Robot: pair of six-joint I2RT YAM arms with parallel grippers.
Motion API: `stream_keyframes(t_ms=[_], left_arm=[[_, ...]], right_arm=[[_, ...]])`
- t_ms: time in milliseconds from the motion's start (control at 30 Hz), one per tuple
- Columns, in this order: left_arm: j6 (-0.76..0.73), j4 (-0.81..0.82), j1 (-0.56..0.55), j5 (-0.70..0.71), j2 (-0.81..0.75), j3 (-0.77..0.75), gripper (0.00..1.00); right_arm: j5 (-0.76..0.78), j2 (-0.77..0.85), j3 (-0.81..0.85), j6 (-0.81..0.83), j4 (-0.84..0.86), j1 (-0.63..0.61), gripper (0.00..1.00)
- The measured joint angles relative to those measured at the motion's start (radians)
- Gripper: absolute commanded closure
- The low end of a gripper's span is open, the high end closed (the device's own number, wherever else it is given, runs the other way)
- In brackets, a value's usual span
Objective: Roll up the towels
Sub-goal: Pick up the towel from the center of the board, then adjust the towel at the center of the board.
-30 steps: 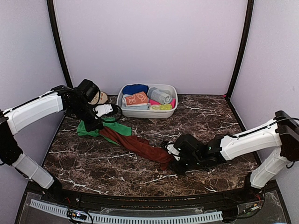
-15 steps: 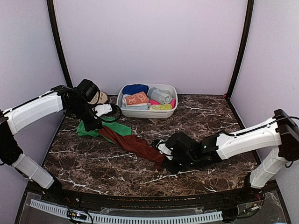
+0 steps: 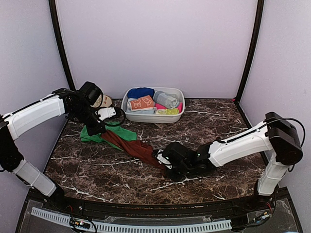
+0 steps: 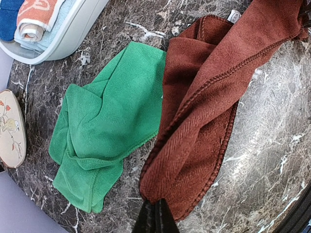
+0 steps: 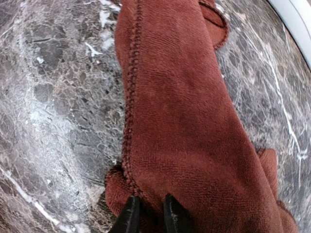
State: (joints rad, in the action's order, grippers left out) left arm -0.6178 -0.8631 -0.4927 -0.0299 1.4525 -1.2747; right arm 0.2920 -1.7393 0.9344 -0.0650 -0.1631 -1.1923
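Left end effector [image 4: 155, 219] pressed together on brown towel [image 4: 204, 111] end. Right end effector [image 5: 148, 213] pinching its opposite hemmed corner. Green towel [image 4: 107, 131] touching alongside. Marble counter [image 3: 97, 167] showing either side.

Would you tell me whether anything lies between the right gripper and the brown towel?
Nothing visible does: the right gripper sits at one end of the brown towel, its fingers pinching a fold.

Your top camera sits above and behind the arm bases, looking down from afar over the whole table [image 3: 218, 121]. Both wrist cameras look steeply down, close to the marble. All three views share the rust-brown towel [image 3: 132, 145]. The left wrist view also takes in the green towel [image 4: 112, 126], with the basin [image 4: 73, 29] at its upper left.
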Motion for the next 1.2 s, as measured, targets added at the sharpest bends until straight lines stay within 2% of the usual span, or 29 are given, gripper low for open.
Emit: stream_keyframes(t_ms=[100,300,533,900,933,1200], left_arm=[[0.000,0.000,0.002,0.002,0.000,-0.001,1.00],[0.000,-0.001,0.003,0.003,0.003,-0.014,1.00],[-0.008,0.000,0.006,0.021,0.004,-0.051,1.00],[-0.064,-0.008,0.010,0.046,0.004,-0.240,1.00],[-0.068,-0.011,0.010,0.046,0.004,-0.254,1.00],[-0.075,-0.062,0.011,0.030,0.004,-0.294,1.00]], right_arm=[[-0.003,-0.001,0.002,-0.019,0.009,0.009,1.00],[-0.017,0.042,-0.005,-0.040,0.004,0.036,1.00],[-0.060,0.227,-0.056,-0.053,-0.026,0.082,1.00],[-0.114,0.476,-0.118,-0.072,-0.162,0.105,1.00],[-0.117,0.492,-0.122,-0.076,-0.175,0.105,0.98],[-0.163,0.528,-0.157,-0.108,-0.211,0.108,0.63]])
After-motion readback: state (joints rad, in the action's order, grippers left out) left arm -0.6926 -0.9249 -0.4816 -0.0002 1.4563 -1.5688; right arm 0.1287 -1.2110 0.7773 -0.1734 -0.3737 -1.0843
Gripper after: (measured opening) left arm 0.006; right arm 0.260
